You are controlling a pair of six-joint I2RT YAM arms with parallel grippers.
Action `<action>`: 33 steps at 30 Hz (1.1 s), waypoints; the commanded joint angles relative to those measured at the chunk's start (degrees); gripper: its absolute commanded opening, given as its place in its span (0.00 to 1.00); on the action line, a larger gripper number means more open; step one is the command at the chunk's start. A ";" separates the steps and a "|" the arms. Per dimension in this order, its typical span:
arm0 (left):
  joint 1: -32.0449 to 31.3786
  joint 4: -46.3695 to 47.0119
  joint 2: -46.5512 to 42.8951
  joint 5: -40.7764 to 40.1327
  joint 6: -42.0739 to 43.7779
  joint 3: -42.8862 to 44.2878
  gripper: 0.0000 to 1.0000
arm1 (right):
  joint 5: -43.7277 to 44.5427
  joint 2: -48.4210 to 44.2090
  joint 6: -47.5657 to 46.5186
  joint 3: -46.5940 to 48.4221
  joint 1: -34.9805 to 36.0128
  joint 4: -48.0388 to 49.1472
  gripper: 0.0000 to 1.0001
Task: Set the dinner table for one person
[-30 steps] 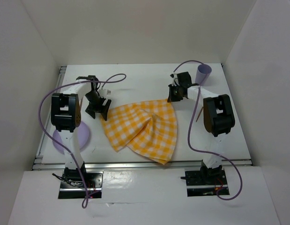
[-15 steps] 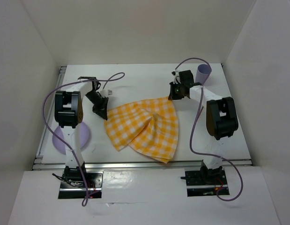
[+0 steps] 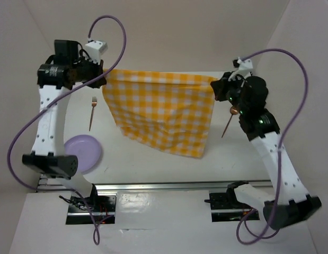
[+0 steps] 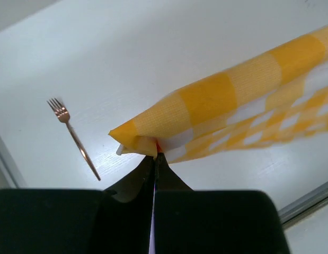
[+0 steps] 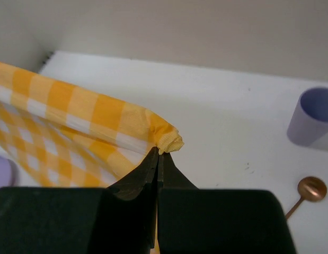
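Two tools grip the yellow checked cloth [image 3: 158, 114]: the left tool [image 3: 103, 79] and the right tool [image 3: 216, 84] are each clamped tight on an upper corner, stretching it in the air. The white worktop [image 3: 153, 164] lies well below both. On it, a fork [image 3: 92, 112] and a lilac plate [image 3: 81, 152] lie left of the cloth, and a spoon [image 3: 230, 119] and a lilac cup [image 5: 315, 119] lie right.

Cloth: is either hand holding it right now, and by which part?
Both hold the cloth: the left hand pinches one top corner, the right hand the opposite top corner.
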 commanded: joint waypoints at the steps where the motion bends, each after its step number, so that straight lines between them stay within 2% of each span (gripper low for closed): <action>1: -0.02 -9.14 -6.03 -2.16 3.85 0.19 0.00 | 3.46 -8.96 -1.22 -0.49 1.05 -3.17 0.00; 8: -0.02 -16.08 -16.50 -4.97 5.00 7.20 0.00 | -0.85 -20.31 -2.37 7.76 1.05 -8.54 0.00; 12: -0.02 -16.09 -22.47 -7.52 4.03 5.99 0.00 | -2.09 -22.78 -1.67 11.81 1.05 -10.64 0.00; 17: -0.02 -16.09 -22.22 -7.52 3.42 5.28 0.00 | -0.60 -24.10 0.26 12.96 1.05 -11.35 0.00; 19: -0.02 -16.09 -19.25 -7.52 2.80 4.67 0.00 | 0.72 -22.43 1.49 11.56 1.05 -11.35 0.00; 23: -0.02 -12.50 -13.71 -8.05 2.19 3.36 0.00 | 3.89 -10.25 1.50 12.53 1.05 -11.97 0.00; 27: -2.03 -11.17 -6.69 0.27 2.19 2.21 0.00 | 1.87 -3.64 4.66 10.16 1.05 -8.37 0.00; 28: -2.91 -10.56 -5.44 7.35 4.19 2.21 0.02 | 1.87 -3.62 5.36 7.98 1.05 -8.37 0.00; 29: -4.40 -9.77 -4.39 10.03 5.34 1.34 0.08 | 1.87 -3.10 6.06 6.39 1.05 -7.41 0.00; 30: -8.68 -7.94 -3.77 11.97 5.87 -0.24 0.17 | 1.87 -4.05 6.07 4.63 1.05 -5.57 0.00; 31: -11.51 -5.83 -3.76 13.99 8.84 -5.82 0.37 | 2.65 -4.75 6.07 2.96 1.05 -4.68 0.00; 32: -14.40 -3.55 -5.07 17.58 10.70 -10.14 0.45 | 3.18 -4.76 6.07 0.68 1.05 -4.67 0.00; 33: -19.48 3.78 -6.56 18.66 11.76 -15.23 0.54 | 3.79 -5.46 6.07 0.14 1.05 -4.67 0.00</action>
